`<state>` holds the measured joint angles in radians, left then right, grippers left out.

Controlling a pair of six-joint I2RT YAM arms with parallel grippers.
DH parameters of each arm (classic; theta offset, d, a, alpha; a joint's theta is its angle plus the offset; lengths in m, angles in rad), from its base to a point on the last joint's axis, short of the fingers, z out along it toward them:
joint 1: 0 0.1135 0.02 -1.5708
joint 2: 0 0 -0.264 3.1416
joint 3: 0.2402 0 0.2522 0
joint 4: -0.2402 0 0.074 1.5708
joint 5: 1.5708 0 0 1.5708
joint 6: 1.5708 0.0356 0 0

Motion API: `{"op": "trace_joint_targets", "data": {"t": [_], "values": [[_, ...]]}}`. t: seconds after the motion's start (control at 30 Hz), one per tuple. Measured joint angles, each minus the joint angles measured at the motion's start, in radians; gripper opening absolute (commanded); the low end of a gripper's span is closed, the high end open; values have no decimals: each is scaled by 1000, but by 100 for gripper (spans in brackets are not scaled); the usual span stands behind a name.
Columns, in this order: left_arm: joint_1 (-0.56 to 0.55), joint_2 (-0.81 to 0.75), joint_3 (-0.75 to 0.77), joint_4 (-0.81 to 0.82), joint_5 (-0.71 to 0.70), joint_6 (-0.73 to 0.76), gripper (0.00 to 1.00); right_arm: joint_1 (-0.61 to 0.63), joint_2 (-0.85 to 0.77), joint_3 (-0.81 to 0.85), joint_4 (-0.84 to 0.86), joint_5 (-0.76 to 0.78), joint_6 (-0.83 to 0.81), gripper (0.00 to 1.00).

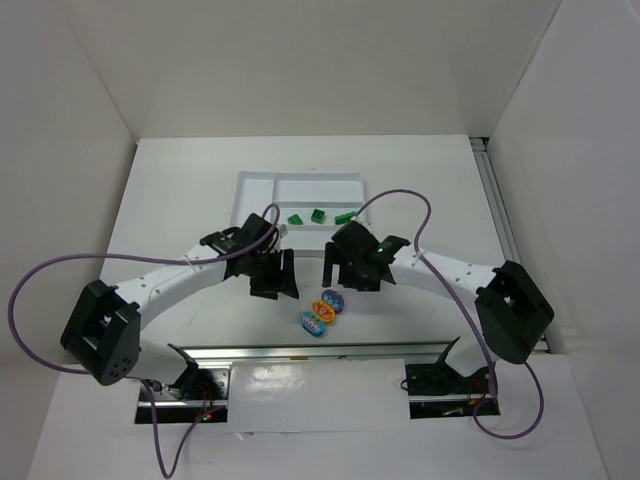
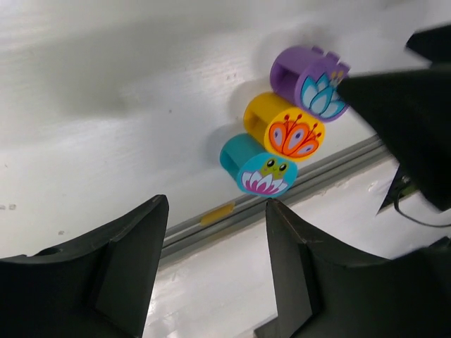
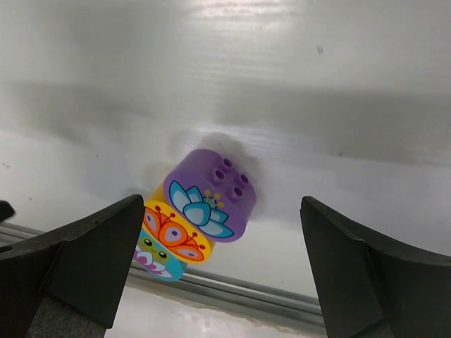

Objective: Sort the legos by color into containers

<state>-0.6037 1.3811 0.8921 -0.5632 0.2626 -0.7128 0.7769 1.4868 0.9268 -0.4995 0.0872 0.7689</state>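
Three bricks lie in a touching diagonal row on the white counter (image 1: 180, 200), at lower centre of the top view. The purple brick (image 1: 334, 299) is uppermost, the yellow brick (image 1: 324, 310) in the middle and the teal brick (image 1: 313, 322) lowest, each with a flower printed on its face. The left claw (image 2: 215, 274) sits just to the upper left of the row in that view, its jaws parted to a middling width with nothing between them. The right claw (image 3: 225, 267) sits just above the row's upper end, jaws wide and bare. In its wrist view the purple brick shows in the gap between the two fingers, beyond them and untouched. The white tray (image 1: 262, 182) lies at upper centre, well apart from the row. Three green bricks (image 1: 317, 214) sit in a line across its middle; whether they lie inside a compartment I cannot tell.
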Motion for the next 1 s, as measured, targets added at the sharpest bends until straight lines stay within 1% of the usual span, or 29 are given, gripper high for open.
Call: {"op": "trace_joint_targets", "data": {"t": [0.2, 0.33, 0.5, 0.63, 0.73, 0.8, 1.0], "values": [[11, 24, 110, -34, -64, 32, 71, 31, 0, 5, -33, -16, 135, 99], [54, 24, 156, -47, -98, 65, 71, 40, 15, 8, -32, -31, 202, 99], [99, 24, 161, -71, -112, 93, 71, 41, 123, 71, -46, -46, 262, 99], [102, 23, 161, -82, -113, 110, 71, 42, 230, 148, -90, -42, 301, 99], [107, 20, 161, -87, -113, 116, 71, 45, 285, 174, -131, -49, 325, 99], [114, 15, 161, -90, -113, 130, 71, 47, 289, 180, -147, -51, 342, 98], [144, -5, 161, -92, -113, 142, 69, 48, 283, 169, -168, -58, 393, 98]]}}
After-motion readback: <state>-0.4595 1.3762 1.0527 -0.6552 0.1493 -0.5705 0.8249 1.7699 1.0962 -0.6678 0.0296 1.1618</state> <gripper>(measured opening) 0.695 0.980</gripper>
